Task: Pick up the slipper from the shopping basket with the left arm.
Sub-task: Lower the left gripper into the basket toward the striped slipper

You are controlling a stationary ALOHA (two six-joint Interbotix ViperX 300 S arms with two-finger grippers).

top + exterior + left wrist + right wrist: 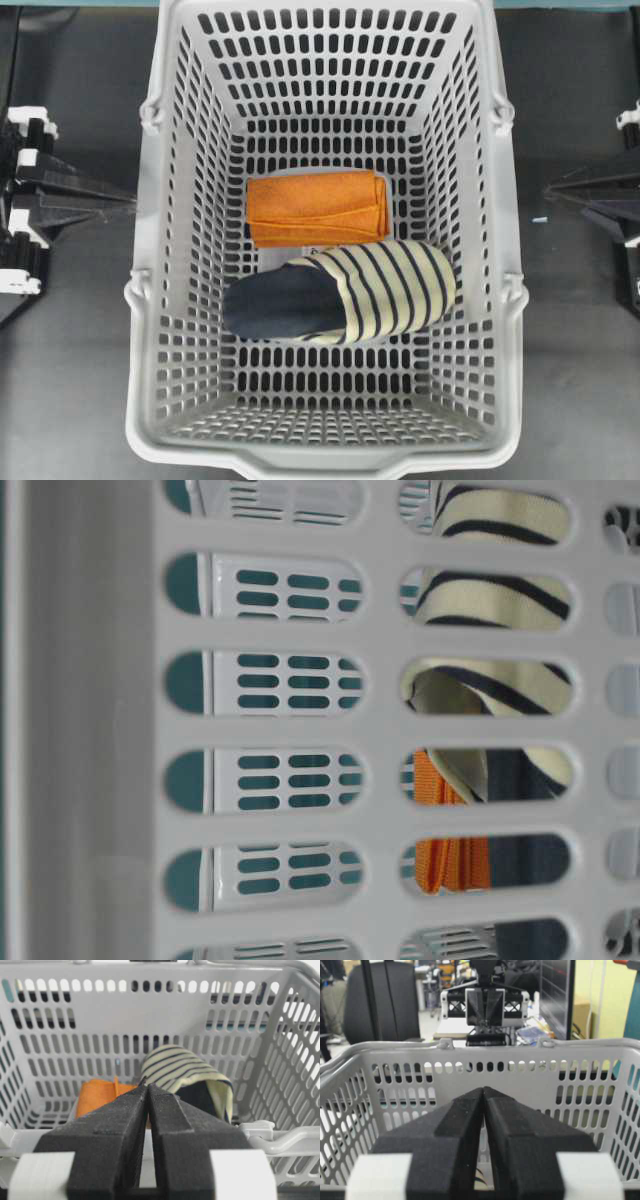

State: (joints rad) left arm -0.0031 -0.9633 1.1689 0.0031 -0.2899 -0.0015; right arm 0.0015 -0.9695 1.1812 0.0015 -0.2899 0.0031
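The slipper [385, 285], cream with navy stripes and a dark navy insole, lies on the floor of the light grey shopping basket [143, 330], toe toward the right of the overhead view. It also shows in the left wrist view [180, 1067] and through the slots in the table-level view [500, 590]. My left gripper [130, 200] is shut and empty outside the basket's left wall; its tips [146, 1084] point over the rim at the slipper. My right gripper [548, 192] is shut and empty outside the right wall, as the right wrist view [483, 1089] also shows.
A folded orange cloth [315, 208] lies in the basket just behind the slipper, touching it; it also shows in the left wrist view [97, 1097]. The basket's slotted walls [495, 1055] stand high between both grippers and the floor. A dark tabletop [70, 380] surrounds the basket.
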